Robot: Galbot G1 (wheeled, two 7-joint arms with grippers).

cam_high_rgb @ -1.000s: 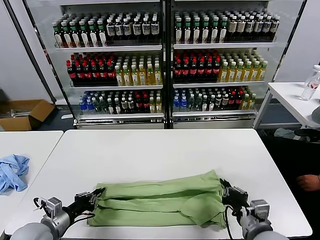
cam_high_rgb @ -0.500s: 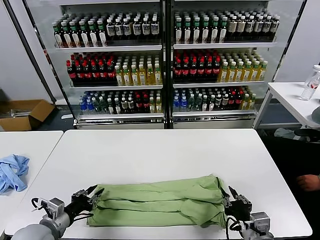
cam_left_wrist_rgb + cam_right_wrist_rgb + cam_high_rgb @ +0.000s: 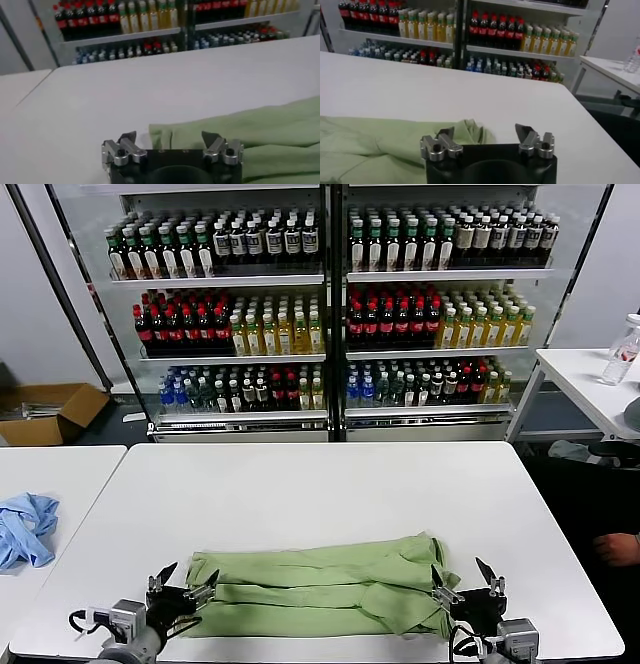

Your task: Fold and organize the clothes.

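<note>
The light green shirt [image 3: 320, 587] lies folded into a long band across the near part of the white table [image 3: 320, 484], its length running from one gripper toward the other. The left gripper [image 3: 182, 586] sits low at the near edge of the table with its jaws spread apart and holding nothing; in the left wrist view the shirt's end [image 3: 240, 135] lies just ahead of the jaws, its corner reaching between the two fingertips [image 3: 129, 137] without being pinched. The right gripper [image 3: 464, 579] is at the shirt's opposite end, its jaws likewise wide apart and empty; in the right wrist view the bunched cloth [image 3: 395, 142] lies beside and just ahead of one fingertip [image 3: 446, 134], while bare table shows ahead of the other. A light blue garment [image 3: 25, 526] rests crumpled on the neighbouring table [image 3: 60, 469], well apart from the left gripper. Beyond both jaws stands a drinks cooler [image 3: 330, 304] filled with bottles.
</note>
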